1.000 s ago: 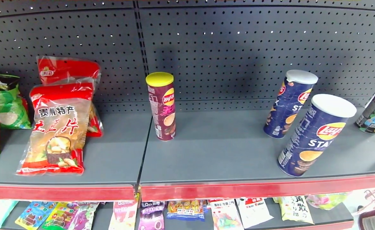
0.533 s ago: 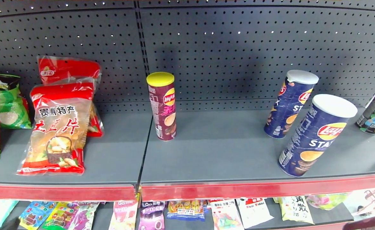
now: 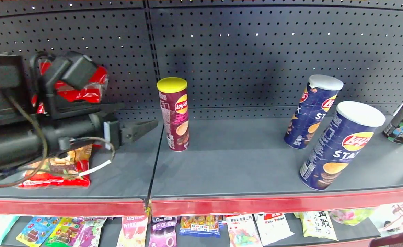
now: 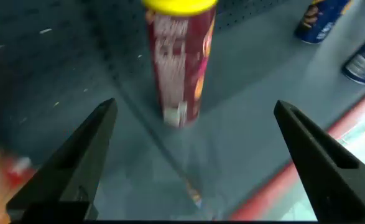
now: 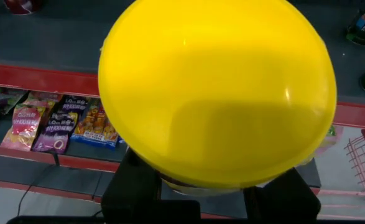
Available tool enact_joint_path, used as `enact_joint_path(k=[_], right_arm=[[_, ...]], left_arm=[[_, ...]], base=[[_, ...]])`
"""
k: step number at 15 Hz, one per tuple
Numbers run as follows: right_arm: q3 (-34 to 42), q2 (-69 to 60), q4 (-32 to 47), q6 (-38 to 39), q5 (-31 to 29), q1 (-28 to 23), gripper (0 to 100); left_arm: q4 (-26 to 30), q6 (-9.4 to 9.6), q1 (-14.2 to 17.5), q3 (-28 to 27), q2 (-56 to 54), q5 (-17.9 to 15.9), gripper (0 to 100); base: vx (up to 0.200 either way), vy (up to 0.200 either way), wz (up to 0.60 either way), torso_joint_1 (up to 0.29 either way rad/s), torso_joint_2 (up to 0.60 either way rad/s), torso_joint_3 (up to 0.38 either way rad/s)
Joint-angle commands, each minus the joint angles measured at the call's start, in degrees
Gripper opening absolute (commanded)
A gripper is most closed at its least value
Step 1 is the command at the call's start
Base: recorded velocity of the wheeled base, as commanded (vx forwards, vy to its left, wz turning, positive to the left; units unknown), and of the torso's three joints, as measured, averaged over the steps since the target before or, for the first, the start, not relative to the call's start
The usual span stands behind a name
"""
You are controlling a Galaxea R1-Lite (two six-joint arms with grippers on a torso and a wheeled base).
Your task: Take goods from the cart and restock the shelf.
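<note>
Step in hand: restocking with a second can, one already standing on the shelf (image 3: 239, 164); judged to be early in the task, since much of the deck lies bare. Landmark for all places: the purple chip can (image 3: 174, 115), upright with its yellow lid on, at the seam between the two deck panels. Item, nearest: the right gripper (image 5: 207, 196), out in front of the shelf's red edge and lower than the purple chip can, clasped about the base of the held can (image 5: 216, 87) – a yellow-lidded can seen lid-on, its body largely hidden, so the grip is judged rather than plainly shown. Item: small sachets (image 3: 201, 224), on the lower shelf beneath the purple chip can. Item: the left gripper (image 4: 194, 104), level with the purple chip can and just to its left, fingers (image 4: 76, 162) spread wide and holding nothing; the can stands ahead of the gap, apart from both fingers. Item: two blue chip cans (image 3: 340, 145), well to the right of the purple chip can, one near the front edge and one behind it. Item: red snack bags (image 3: 60, 171), to its left, partly behind the left arm. Item, farthest: the pegboard back (image 3: 256, 51), behind it. Next move calls for keeping the held can in front of the shelf while the left gripper moves onto the purple chip can and closes on it – without knocking that tall, narrow can over.
</note>
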Motion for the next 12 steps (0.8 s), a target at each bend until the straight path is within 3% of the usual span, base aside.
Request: enact_joint_path(k=[1, 6, 12], right_arm=[[0.05, 0.21, 0.03, -0.02, 0.01, 0.0, 0], [0.05, 1.7, -0.23, 0.24, 0.01, 0.0, 0], [0.05, 1.97, -0.14, 0.68, 0.01, 0.0, 0]], left_arm=[[-2.57, 0.16, -1.31, -7.24, 14.58, -0.18, 100], [-2.74, 0.6, -1.31, -17.17, 23.46, 1.31, 100], [-2.65, 1.57, -1.31, -23.06, 27.86, 1.31, 100]], base=[[0.0, 0.0, 0.0, 0.0, 0.0, 0.0], [0.0, 0.0, 0.0, 0.0, 0.0, 0.0], [0.0, 0.0, 0.0, 0.0, 0.0, 0.0]])
